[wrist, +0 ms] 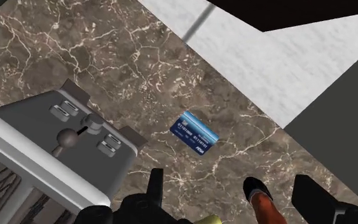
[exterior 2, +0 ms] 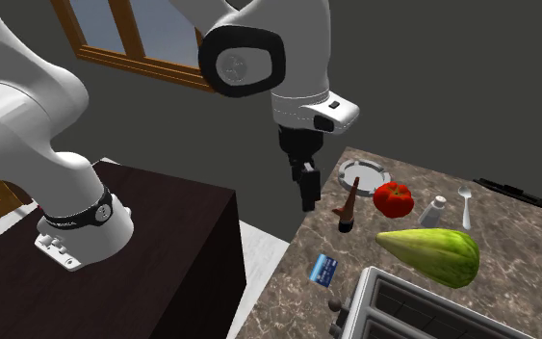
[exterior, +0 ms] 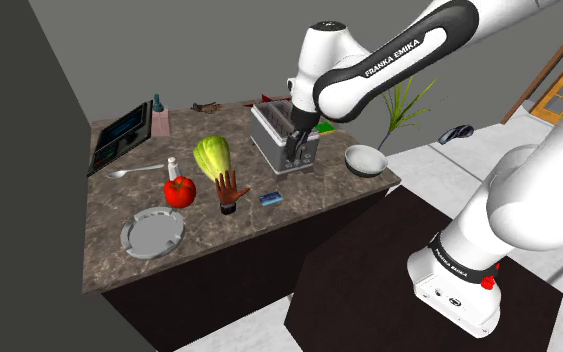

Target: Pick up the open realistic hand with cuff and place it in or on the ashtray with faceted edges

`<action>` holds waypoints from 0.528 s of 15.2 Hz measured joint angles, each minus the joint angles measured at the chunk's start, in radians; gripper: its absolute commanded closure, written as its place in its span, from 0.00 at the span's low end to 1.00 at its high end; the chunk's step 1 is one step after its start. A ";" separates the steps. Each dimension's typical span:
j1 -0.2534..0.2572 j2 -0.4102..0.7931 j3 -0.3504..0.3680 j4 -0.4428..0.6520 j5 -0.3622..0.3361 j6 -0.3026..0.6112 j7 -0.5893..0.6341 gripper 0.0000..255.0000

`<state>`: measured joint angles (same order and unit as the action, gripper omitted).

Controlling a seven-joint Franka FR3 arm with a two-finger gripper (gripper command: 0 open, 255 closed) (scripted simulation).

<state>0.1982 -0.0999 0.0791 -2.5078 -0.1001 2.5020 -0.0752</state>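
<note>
1. The marbled bench (exterior: 319,188) carries everything.
2. The grey ashtray (exterior: 129,238) lies at the shoulder view's lower left with nothing in it, so no placing is done.
3. The claw (exterior: 300,152) hangs at that view's centre, fingers spread and holding nothing.
4. The brown hand (exterior: 230,188) with a dark cuff stands upright on the bench left of centre, beside the tomato (exterior: 179,191), ungrasped and apart from the ashtray.
5. The blue card (wrist: 194,133) lies under the claw; judging by this, approach, grasp, carry and release all remain.
</note>
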 measured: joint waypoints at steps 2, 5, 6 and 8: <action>0.008 0.075 0.009 0.033 -0.016 0.060 -0.014 0.00; 0.027 0.178 0.025 0.080 -0.051 0.142 -0.016 0.00; 0.033 0.210 0.029 0.091 -0.066 0.171 -0.015 0.00; 0.049 0.290 0.031 0.131 -0.102 0.227 -0.009 0.00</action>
<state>0.2469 0.1905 0.1101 -2.3767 -0.2025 2.7293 -0.0845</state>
